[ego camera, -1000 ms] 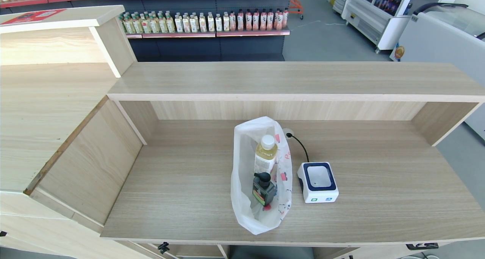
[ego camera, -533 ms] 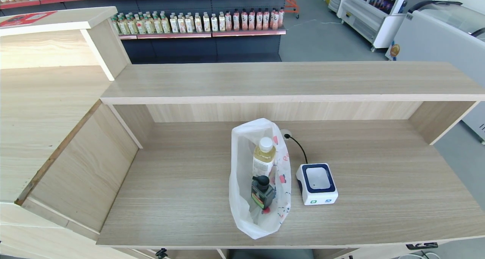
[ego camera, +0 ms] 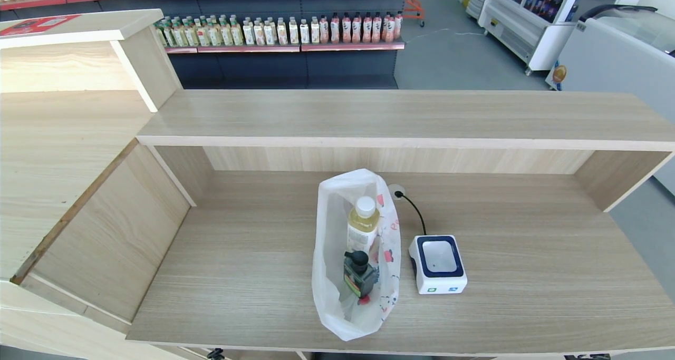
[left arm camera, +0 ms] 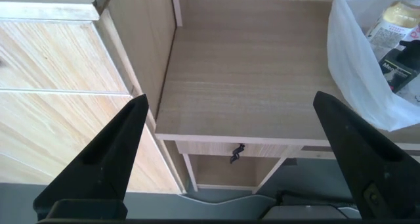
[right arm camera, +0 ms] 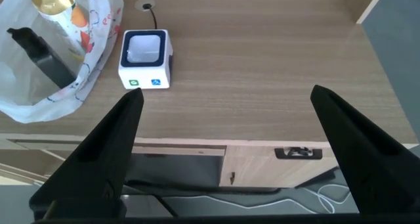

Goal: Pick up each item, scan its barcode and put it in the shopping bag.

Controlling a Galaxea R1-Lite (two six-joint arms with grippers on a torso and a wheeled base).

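Note:
A white plastic shopping bag stands open on the wooden counter. Inside it are a yellow drink bottle with a white cap and a dark pump bottle. Just right of the bag sits the white barcode scanner with a dark-framed window. My left gripper hangs open off the counter's near edge, left of the bag. My right gripper is open too, off the near edge, with the scanner and the bag beyond it. Neither holds anything.
A black cable runs from the scanner to a hole at the back of the counter. A raised shelf spans the back, and a wooden side panel closes the left. Store shelves of bottles stand behind.
The whole head picture has shifted slightly, so the camera moved. The bag, its bottles and the scanner keep their places on the counter.

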